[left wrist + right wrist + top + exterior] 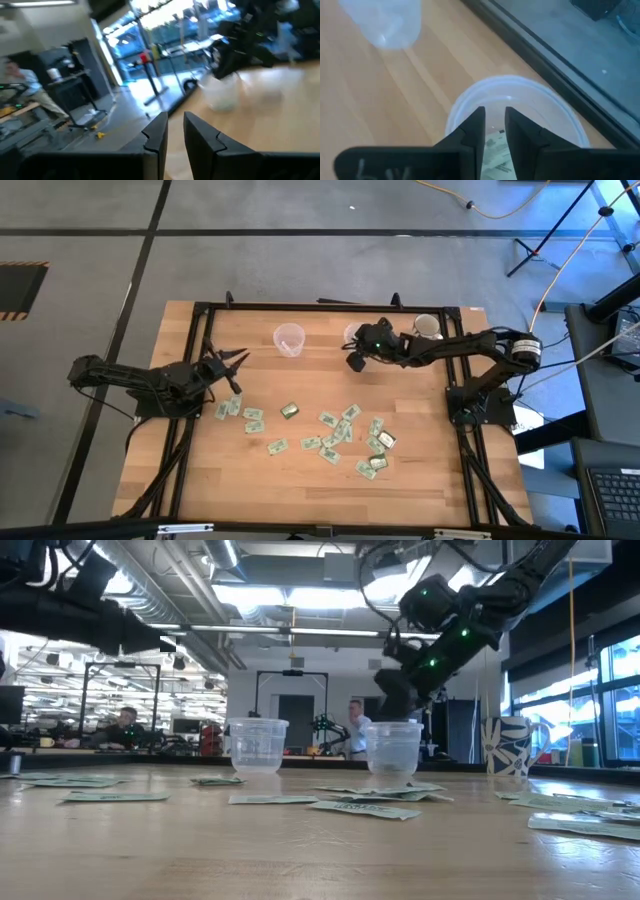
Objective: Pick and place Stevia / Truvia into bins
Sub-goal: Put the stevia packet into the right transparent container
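Observation:
Several pale green and white Stevia sachets (330,435) lie flat on the wooden table, seen close up in the low view (365,808). Two clear plastic bins stand upright near the far edge: the left one (289,338) and the right one (351,333). My right gripper (494,127) hovers open just above the right bin (470,97), with sachets (496,156) lying inside it below the fingers. My left gripper (236,361) stays open at the table's left side, level and clear of everything.
A white patterned mug (427,327) stands at the far right, close to my right arm. The black frame rails (300,307) run along the table's edges. Bare wood lies between the bins and the sachets. People and equipment show in the room beyond the table.

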Available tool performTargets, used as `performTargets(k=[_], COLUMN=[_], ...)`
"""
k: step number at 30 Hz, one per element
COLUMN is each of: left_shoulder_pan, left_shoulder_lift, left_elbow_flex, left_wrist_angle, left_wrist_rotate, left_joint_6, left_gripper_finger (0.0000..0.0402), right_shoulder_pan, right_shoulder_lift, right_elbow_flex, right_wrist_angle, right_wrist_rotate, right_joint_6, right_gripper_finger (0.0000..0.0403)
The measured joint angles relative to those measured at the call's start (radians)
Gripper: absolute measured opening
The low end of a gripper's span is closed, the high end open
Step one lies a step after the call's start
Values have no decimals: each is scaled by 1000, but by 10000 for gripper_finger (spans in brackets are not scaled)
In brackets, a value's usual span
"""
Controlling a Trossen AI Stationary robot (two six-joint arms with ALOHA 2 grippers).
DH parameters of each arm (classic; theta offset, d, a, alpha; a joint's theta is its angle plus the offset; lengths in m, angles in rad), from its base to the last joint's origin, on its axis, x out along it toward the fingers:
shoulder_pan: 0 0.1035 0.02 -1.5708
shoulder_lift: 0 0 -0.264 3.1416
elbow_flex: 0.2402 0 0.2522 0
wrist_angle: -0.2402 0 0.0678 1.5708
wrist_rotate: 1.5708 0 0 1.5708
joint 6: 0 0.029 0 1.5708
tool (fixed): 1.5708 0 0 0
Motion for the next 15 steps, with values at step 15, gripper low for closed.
performTargets(k=[15], left_shoulder_pan=[-2], left_shoulder_lift=[0], left_elbow_flex=[1], left_wrist_angle=[-44], left_wrist_rotate=[258], left_joint_6=[-272], left_gripper_finger=[85], right_shoulder_pan=[172], right_shoulder_lift=[-176], right_elbow_flex=[-12], right_wrist_angle=[-61], right_wrist_rotate=[-240], right_joint_6=[12], right_gripper_finger=[79])
